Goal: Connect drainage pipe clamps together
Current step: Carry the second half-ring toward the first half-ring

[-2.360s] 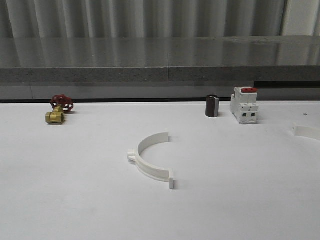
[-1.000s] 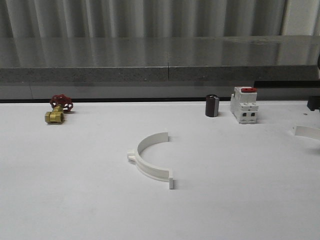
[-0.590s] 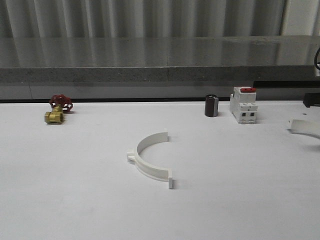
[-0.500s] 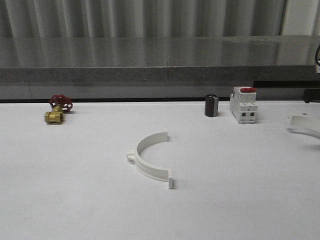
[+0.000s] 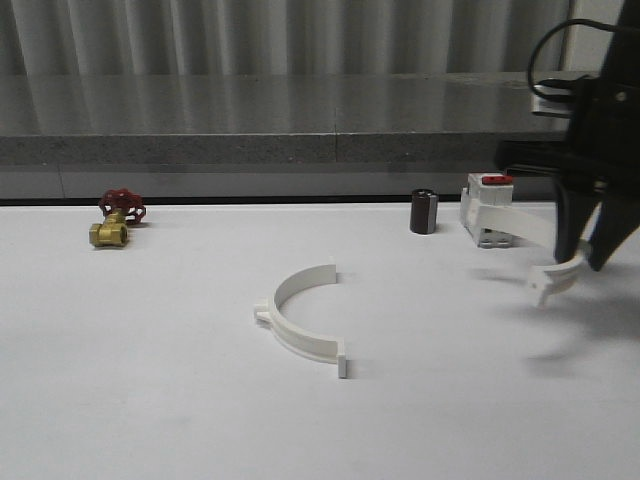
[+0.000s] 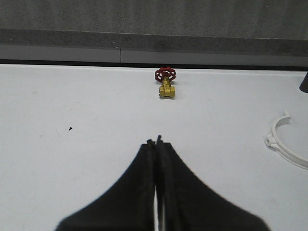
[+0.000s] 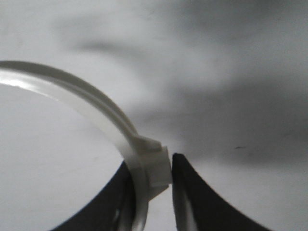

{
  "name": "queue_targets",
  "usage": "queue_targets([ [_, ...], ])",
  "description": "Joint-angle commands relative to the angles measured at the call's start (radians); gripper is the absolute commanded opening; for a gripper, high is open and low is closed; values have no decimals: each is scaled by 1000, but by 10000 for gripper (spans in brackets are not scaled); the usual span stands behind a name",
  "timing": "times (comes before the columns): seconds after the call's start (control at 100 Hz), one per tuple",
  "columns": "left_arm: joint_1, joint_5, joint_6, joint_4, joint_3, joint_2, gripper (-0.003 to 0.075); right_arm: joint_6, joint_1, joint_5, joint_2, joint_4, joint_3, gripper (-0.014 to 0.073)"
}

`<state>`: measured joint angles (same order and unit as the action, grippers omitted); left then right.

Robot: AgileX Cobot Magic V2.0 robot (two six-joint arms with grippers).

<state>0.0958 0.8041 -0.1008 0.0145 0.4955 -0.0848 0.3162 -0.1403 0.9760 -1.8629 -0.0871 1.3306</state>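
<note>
One white half-ring drainage pipe clamp point(image 5: 300, 322) lies flat at the table's middle, its open side facing right; it also shows in the left wrist view as the clamp point(image 6: 285, 147). My right gripper point(image 5: 583, 258) hangs above the table's right side, shut on the second clamp point(image 5: 535, 230), which is lifted off the table and juts left in front of the breaker. In the right wrist view the fingers pinch that clamp point(image 7: 96, 113) at its side lug, gripper point(image 7: 151, 168). My left gripper point(image 6: 156, 142) is shut on nothing, well short of the lying clamp.
A brass valve with a red handwheel point(image 5: 117, 220) sits at the back left. A black cylinder point(image 5: 424, 212) and a white breaker with a red top point(image 5: 487, 210) stand at the back right. A grey ledge point(image 5: 300, 150) runs behind the table.
The right arm came in from the right edge, took hold of the clamp that lay there, and lifted it up and leftward. The middle clamp has not moved.
</note>
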Motion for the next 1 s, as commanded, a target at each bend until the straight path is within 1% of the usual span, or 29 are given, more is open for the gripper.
queue_targets([
  [0.0,-1,-81,0,4,23,-14,-20,51,-61,10,56,-11,27,78],
  [0.09,-1,-81,0,4,23,-14,-20,84,-124,6,56,-11,27,78],
  [0.27,-1,-81,0,4,23,-14,-20,121,-190,-37,49,-11,27,78],
  [0.45,-1,-81,0,4,23,-14,-20,121,-202,-60,7,9,46,78],
  [0.71,-1,-81,0,4,23,-14,-20,117,-247,-43,-74,35,154,78],
  [0.99,-1,-81,0,4,23,-14,-20,103,-267,-49,-125,43,169,78],
])
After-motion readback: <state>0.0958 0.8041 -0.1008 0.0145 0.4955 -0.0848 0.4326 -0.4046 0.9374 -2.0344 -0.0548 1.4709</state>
